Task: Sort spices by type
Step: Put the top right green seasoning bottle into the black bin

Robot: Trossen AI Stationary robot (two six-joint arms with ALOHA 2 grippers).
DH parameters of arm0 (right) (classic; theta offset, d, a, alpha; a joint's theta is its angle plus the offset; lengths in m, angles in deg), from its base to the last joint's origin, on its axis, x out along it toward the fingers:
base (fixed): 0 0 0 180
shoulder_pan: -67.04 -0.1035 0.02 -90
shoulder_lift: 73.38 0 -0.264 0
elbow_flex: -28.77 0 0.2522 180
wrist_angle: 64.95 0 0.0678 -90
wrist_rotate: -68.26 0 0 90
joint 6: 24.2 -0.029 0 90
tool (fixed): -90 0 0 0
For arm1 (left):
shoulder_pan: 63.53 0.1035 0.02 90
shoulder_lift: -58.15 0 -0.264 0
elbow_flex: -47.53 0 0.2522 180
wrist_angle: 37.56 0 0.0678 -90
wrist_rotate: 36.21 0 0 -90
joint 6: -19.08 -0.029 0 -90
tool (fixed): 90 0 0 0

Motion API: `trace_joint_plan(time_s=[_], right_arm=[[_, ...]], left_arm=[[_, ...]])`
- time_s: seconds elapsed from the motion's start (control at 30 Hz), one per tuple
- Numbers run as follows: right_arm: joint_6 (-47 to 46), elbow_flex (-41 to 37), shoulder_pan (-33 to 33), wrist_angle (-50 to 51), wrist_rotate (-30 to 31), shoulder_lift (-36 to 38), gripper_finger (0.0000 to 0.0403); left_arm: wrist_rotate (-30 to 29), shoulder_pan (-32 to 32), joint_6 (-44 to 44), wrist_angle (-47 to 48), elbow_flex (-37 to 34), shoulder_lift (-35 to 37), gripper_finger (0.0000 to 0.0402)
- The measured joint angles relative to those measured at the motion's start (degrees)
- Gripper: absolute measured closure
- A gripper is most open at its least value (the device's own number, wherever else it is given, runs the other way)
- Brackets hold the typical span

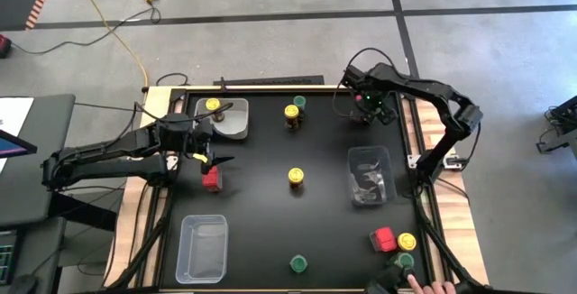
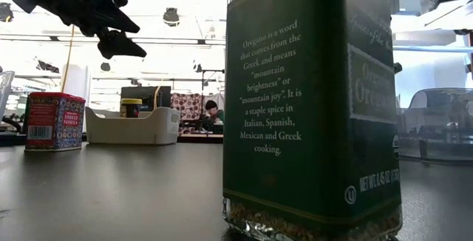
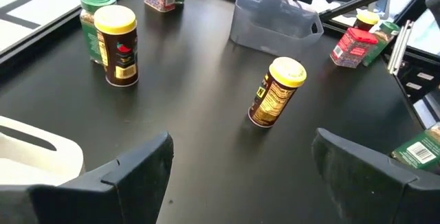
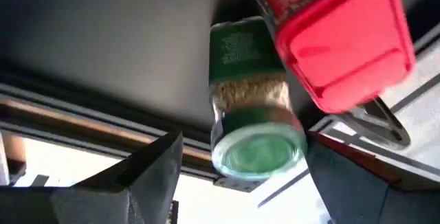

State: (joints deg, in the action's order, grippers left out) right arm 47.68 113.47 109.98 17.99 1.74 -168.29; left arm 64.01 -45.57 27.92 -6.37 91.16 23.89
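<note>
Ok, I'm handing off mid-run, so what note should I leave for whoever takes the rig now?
Left gripper: open, empty, above a red tin.
Right gripper: open, empty, far right, by a green jar and a red one.
Done: one yellow jar in the far-left bin.
Left: yellow-green pair, mid-table yellow jar, front green jar, front-right cluster. The other bins hold no spices.
</note>
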Motion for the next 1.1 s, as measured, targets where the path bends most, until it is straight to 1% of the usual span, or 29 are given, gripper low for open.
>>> trace_joint_plan(time_s=[0.1,0.23,0.47,0.6,0.7,0.97,1.1], right_arm=[[0.25,-1.96,0.0,-2.9,1.25,0.0,0.0076],[-0.18,-2.48,-0.02,-6.03,1.55,0.0,0.0076],[0.04,-2.55,1.1,-5.9,1.08,-0.02,0.008],[0.1,-2.55,2.09,-5.97,0.59,-0.02,0.0097],[0.17,-2.59,3.04,-5.88,-1.16,-0.02,0.0113],[0.44,-6.05,3.24,-7.12,-2.18,-0.02,0.0139],[-0.33,-6.26,2.44,-8.68,-2.36,-0.02,0.0177]], left_arm=[[-0.04,0.0,0.61,0.0,0.0,0.0,0.0069],[-0.07,0.02,1.1,0.0,0.0,0.0,0.0069],[-0.2,0.0,1.51,0.0,0.0,0.0,0.0069],[-0.2,0.0,1.55,-0.15,0.0,0.0,0.0069],[-0.2,0.0,1.95,-0.15,0.0,0.0,0.0069],[-0.22,0.0,1.97,-0.17,0.0,0.02,0.0069],[-0.4,0.01,2.45,-0.2,0.0,0.01,0.0069]])
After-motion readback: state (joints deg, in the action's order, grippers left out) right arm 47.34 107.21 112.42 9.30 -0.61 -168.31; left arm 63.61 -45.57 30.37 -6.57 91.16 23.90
